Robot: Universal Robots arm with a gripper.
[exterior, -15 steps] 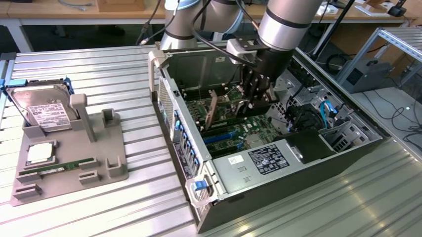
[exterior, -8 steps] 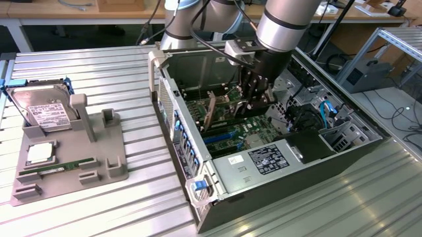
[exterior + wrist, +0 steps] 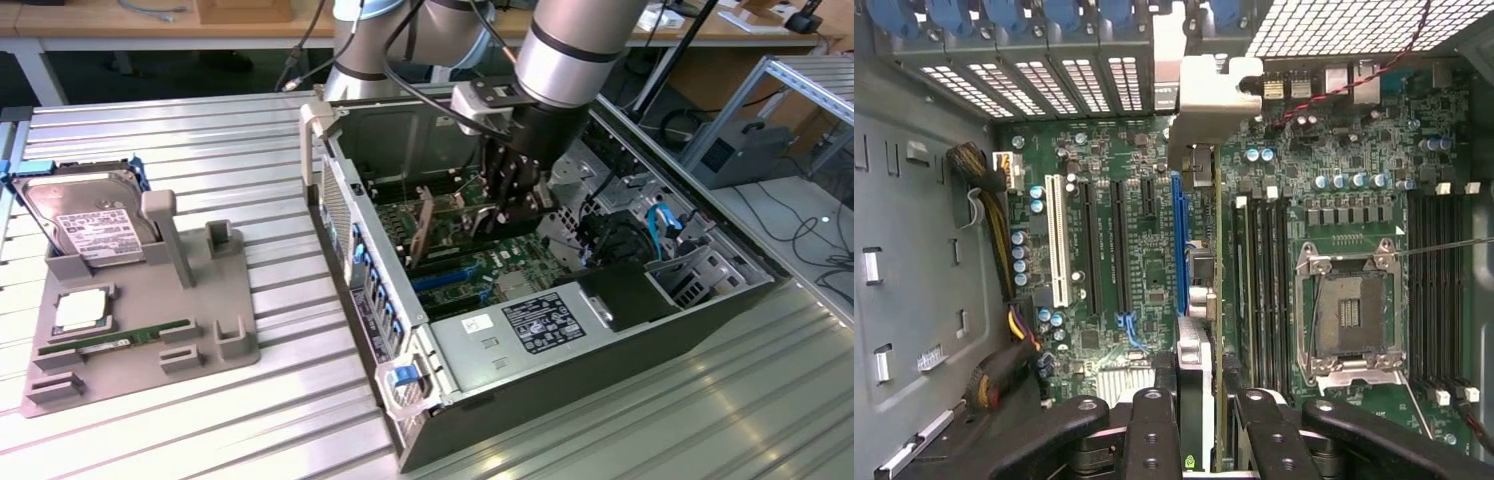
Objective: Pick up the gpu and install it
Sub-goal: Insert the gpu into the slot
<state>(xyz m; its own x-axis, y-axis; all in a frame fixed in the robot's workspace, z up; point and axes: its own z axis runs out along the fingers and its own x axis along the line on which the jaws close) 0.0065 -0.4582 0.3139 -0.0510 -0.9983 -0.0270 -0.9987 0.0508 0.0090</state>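
Pincer (image 3: 514, 205) is down inside the open PC case (image 3: 587, 330), clamped on the gpu (image 3: 1199, 280), jaws partway closed w/ the card between them. Wrist view: both black fingers (image 3: 1154, 440) sit either side of the card, which shows edge-on and runs straight away from the cam. Its silver end bracket (image 3: 1219, 90) is still short of the rear slot openings of the case. The card stands upright over the mobo (image 3: 1134, 300), lined up along the long blue slot (image 3: 1178, 240) and just beside it. Can't tell if the edge connector is in the slot or just above it. CPU socket (image 3: 1349, 310) sits on the far side of the card from the blue slot, w/ the black RAM slots (image 3: 1264, 290) between card and socket. Exterior view: arm comes in from above and the case lies on its side on the ribbed metal surface (image 3: 174, 420). On the exterior view's left, well apart from the case, is a grey parts holder (image 3: 200, 330) w/ the hard drive (image 3: 87, 225) standing in it and the RAM stick (image 3: 114, 340) lying flat in a groove.
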